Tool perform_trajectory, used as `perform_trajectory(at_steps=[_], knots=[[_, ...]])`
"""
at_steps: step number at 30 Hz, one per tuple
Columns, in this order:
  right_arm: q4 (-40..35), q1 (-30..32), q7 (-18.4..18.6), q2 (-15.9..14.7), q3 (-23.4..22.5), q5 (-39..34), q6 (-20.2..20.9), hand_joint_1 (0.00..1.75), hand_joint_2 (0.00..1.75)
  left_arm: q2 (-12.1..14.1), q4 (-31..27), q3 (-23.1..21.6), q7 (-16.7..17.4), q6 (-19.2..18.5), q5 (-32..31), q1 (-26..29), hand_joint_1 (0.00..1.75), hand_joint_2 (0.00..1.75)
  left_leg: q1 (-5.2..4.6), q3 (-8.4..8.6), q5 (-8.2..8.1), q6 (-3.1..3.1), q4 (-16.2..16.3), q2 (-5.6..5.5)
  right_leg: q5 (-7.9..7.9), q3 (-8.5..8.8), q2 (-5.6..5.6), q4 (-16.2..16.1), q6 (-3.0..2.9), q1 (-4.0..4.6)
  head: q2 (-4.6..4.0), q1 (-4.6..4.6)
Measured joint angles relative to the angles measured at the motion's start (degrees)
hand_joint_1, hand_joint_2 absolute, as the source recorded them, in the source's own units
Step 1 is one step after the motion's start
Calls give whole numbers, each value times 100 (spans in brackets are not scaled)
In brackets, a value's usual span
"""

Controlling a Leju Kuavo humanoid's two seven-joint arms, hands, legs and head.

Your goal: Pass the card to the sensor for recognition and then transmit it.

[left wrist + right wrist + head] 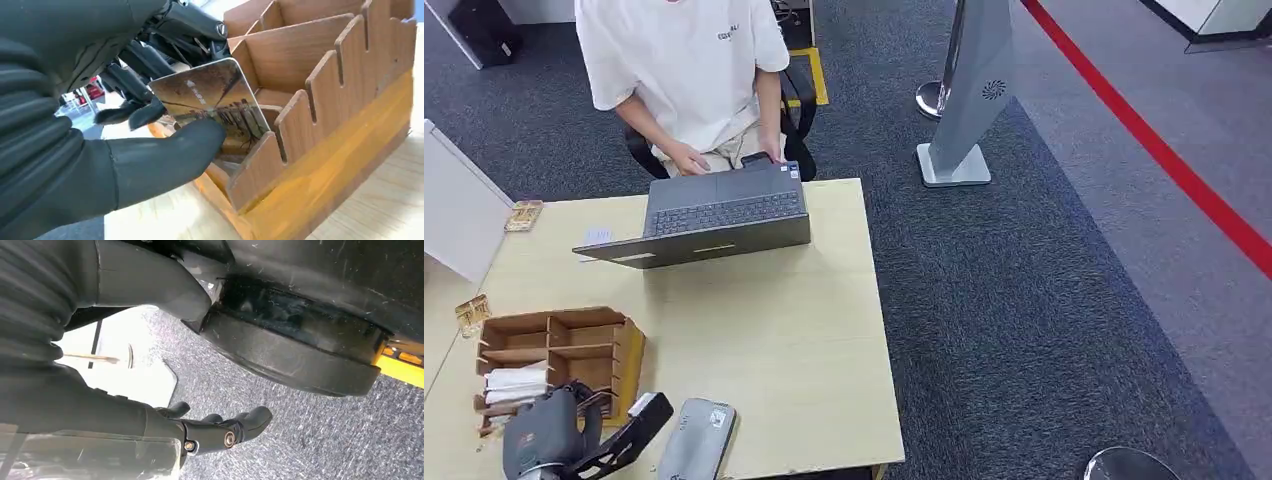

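Note:
A card point(215, 100) with a brown landscape print sits partly inside a slot of the wooden organizer point(325, 125). My left hand point(150, 150) pinches it between the thumb point(165, 160) and the dark fingers point(135, 80) behind it. In the head view my left hand point(574, 430) is at the table's near left corner, against the organizer point(629, 360). A grey flat sensor point(696, 440) lies on the table just right of that hand. My right hand point(210, 432) hangs over grey carpet, fingers loosely apart and holding nothing.
A person in a white shirt point(684, 60) sits across the table at an open grey laptop point(714, 215). The wooden table point(784, 330) ends at its right edge on dark carpet. A grey stand point(969, 100) and a red barrier belt point(1164, 150) lie to the right.

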Motion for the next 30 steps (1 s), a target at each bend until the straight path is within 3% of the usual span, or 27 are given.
perform_trajectory(at_steps=[7,12,19,24,28,30], knots=[[-9,8,94,7,2,-129,-83,0,175,-50,-255,-81,-35,116,0,17,175,175,0,0,1,1,0,0,0,-1,0,0,0,0,0,0],[-9,9,127,9,2,-135,-120,0,175,31,-800,-480,90,-225,2,116,175,175,0,-1,1,2,0,-1,0,-1,0,0,0,0,0,2],[-9,9,125,9,0,-78,-98,0,175,641,-1565,-1397,278,-820,296,183,175,175,0,0,1,1,0,-2,0,-4,-2,0,0,0,0,0],[0,11,85,11,-20,-35,-59,0,175,1430,-1947,-2080,528,-1193,852,-207,175,175,0,0,8,0,0,-6,1,-4,-6,1,-1,1,0,0],[0,12,35,15,-15,5,64,0,175,1576,-1989,-2328,842,-1060,528,-1024,175,175,0,-15,26,6,4,-19,11,-25,-20,1,10,1,0,2],[0,12,35,15,-15,5,64,0,175,1576,-1989,-2328,842,-1060,528,-1024,175,175,0,-15,26,6,4,-19,11,-25,-20,1,10,1,0,2]])
